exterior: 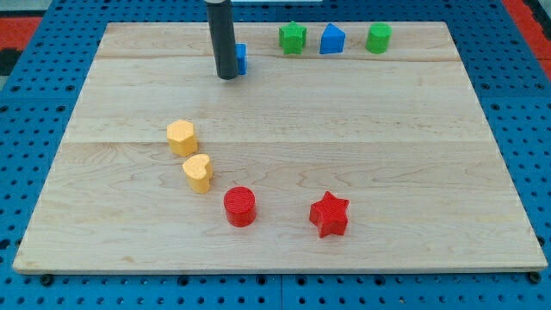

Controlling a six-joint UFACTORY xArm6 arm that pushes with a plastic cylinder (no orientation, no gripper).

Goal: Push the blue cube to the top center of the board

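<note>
Worktop (362, 129), near to far.
- Near: red cylinder (240, 207), red star (329, 214).
- Middle left: yellow heart (198, 172), yellow hexagon (182, 137).
- Far: blue cube (240, 58), left of centre, touching my tip (228, 77) on its left side and largely hidden by it.
- Far right: green star (293, 38), blue house-shaped block (332, 40), green cylinder (378, 38).

Risk: an off-centre push likely spins the cube aside or drives it into the green star.

Pose: rod upright. No jaws fitted.
</note>
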